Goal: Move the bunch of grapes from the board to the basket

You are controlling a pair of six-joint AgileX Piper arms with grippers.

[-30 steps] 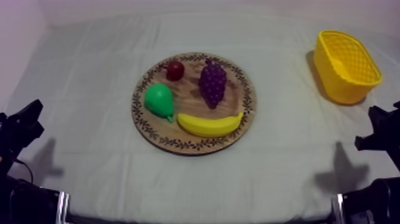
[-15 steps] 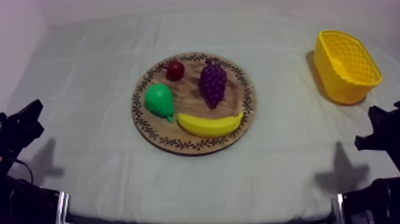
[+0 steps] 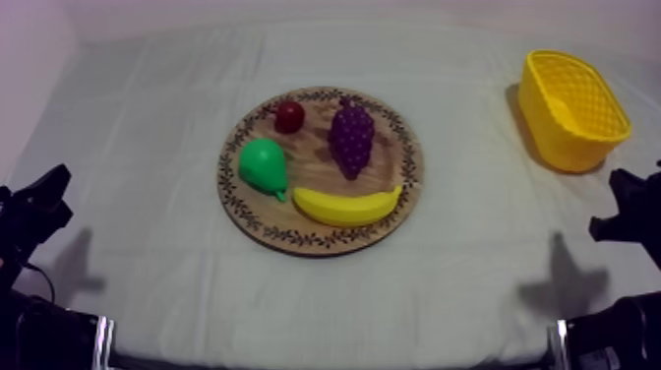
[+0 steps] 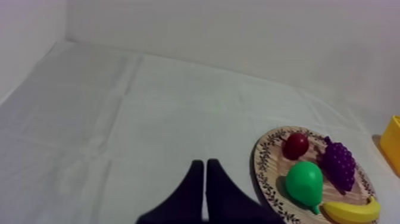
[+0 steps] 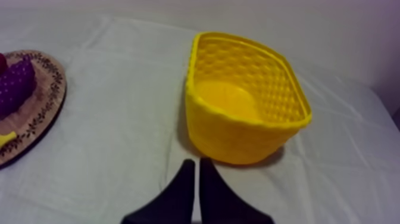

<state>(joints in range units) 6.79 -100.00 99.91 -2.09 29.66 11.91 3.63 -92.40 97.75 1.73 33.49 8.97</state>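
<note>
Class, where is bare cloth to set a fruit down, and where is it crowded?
Bare cloth: between the wooden board and the yellow basket, and left of the board. The board is crowded: bunch of grapes, pear, banana, small red fruit.

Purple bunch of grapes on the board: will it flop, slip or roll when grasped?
Probably rigid: the purple bunch of grapes looks like one moulded piece. Its bumpy surface should help grip. Lying flat on the round wooden board, it likely won't roll.

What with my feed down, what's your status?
Left gripper shut, empty. Right gripper shut, empty, near yellow basket. Bunch of grapes on wooden board, untouched. Nothing between board and basket.
</note>
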